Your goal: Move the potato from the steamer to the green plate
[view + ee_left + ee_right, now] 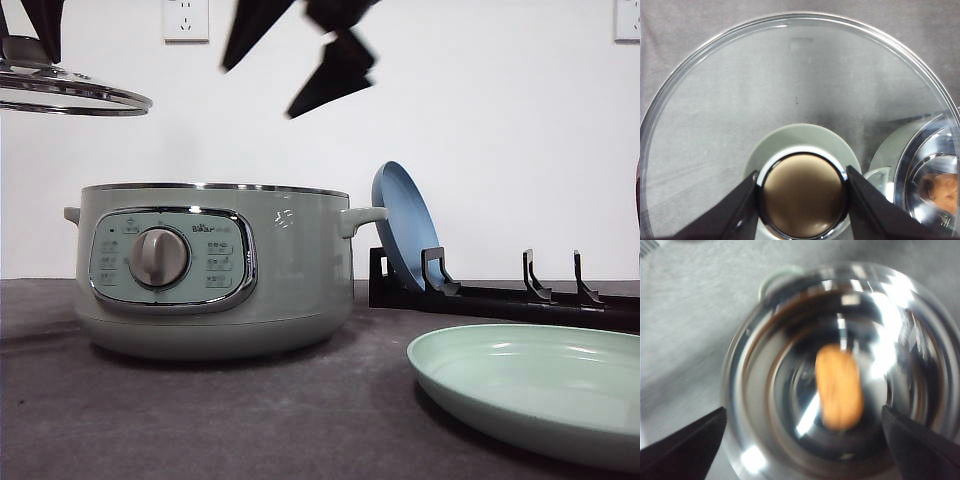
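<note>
Potato: oval, orange-brown, matte; blurred in the right wrist view. It lies near the middle of the steamer's shiny steel bowl, long axis roughly along the view's vertical. A sliver of it also shows in the left wrist view, at the bowl's edge.

Steamer: sage-green, chrome-framed panel, silver dial, stub handles on the sides. It stands open on the dark grey surface.

Front view gives what the wrist views lack: green plate on the surface to the steamer's right, nearer the camera, well apart from the pot. Behind it a black rack holds a blue plate on edge. The potato itself is hidden by the pot wall here.

Left gripper: fingers clamped on the brown knob of the glass lid, which is held high, left of the steamer; lid rim visible at the front view's top left.

Right gripper: fingers wide apart, empty, above the bowl, straddling the potato from above without touching. In the front view its dark shape hangs blurred over the pot.
</note>
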Available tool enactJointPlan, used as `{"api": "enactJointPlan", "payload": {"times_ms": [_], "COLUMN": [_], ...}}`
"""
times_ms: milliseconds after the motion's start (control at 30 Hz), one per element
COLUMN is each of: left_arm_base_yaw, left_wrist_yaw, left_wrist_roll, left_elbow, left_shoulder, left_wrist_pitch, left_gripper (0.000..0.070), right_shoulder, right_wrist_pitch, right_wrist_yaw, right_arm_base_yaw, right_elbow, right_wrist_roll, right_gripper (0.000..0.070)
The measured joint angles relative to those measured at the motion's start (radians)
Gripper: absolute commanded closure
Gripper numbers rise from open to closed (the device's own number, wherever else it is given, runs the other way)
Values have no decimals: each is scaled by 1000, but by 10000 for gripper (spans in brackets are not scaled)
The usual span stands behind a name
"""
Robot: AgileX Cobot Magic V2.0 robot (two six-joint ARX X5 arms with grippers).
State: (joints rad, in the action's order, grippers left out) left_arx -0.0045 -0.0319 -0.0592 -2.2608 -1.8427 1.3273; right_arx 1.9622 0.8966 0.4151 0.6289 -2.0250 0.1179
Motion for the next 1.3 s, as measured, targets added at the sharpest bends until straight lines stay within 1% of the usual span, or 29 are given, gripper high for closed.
{"api": "enactJointPlan", "payload": {"times_ms": [133, 233, 367, 433, 733, 1167, 1233, 1300], "left_arm_base_yaw": [3, 5, 5, 5, 5, 5, 5, 5], "left_wrist_yaw": [0, 0, 0, 0, 0, 0, 0, 0], "left_wrist_roll": [3, 8, 11, 15, 19, 20, 20, 20], "left_elbow": [0, 0, 0, 0, 0, 0, 0, 0], "left_shoulder": [0, 0, 0, 0, 0, 0, 0, 0], "left_wrist_pitch": [0, 0, 0, 0, 1, 1, 1, 1], "left_gripper": [700, 700, 700, 700, 700, 700, 700, 700], "right_shoulder": [130, 194, 244, 262, 301, 372, 377, 383], "right_wrist_pitch": [3, 1, -2, 0, 0, 4, 4, 5], "right_wrist_yaw": [-1, -25, -89, -105, -107, -126, -128, -128], "right_arm_base_yaw": [21, 33, 43, 45, 45, 59, 64, 66], "right_elbow": [-145, -190, -192, -192, -192, -192, -192, -192], "right_wrist_roll": [33, 62, 112, 132, 172, 189, 189, 189], "right_gripper": [77, 77, 82, 88, 88, 91, 125, 185]}}
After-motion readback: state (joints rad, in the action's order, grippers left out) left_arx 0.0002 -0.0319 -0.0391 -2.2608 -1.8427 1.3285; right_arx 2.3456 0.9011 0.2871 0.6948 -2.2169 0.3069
